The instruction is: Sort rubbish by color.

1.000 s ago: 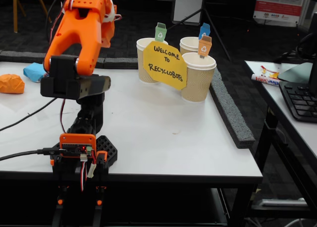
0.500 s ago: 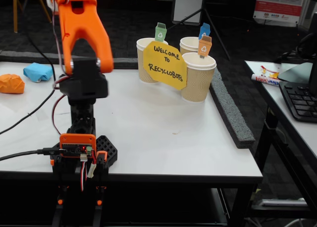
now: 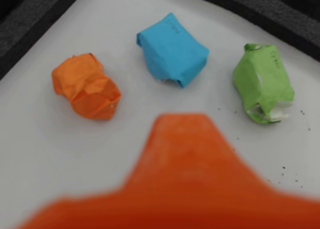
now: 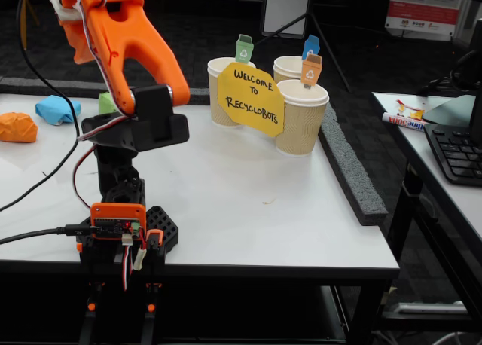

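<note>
The wrist view looks down on three paper wads lying on the white table: an orange wad (image 3: 86,86) at left, a light blue wad (image 3: 172,50) in the middle and a green wad (image 3: 263,83) at right. One blurred orange finger (image 3: 185,159) of my gripper fills the lower edge, above the wads and touching none. The other finger is out of sight. In the fixed view the orange wad (image 4: 16,126), blue wad (image 4: 56,109) and green wad (image 4: 107,102) lie at the table's far left, the green one partly behind the arm (image 4: 124,44), which reaches up out of frame.
Three paper cups (image 4: 301,119) stand at the back centre behind a yellow sign (image 4: 251,98), with green (image 4: 244,49), blue (image 4: 311,45) and orange (image 4: 312,69) tags. Cables (image 4: 38,187) trail left from the arm's base (image 4: 120,224). A grey foam strip (image 4: 354,179) lines the table's right edge.
The arm has swung round; its upper link now leans up to the left over the wads. The green wad has come into sight behind the arm.
</note>
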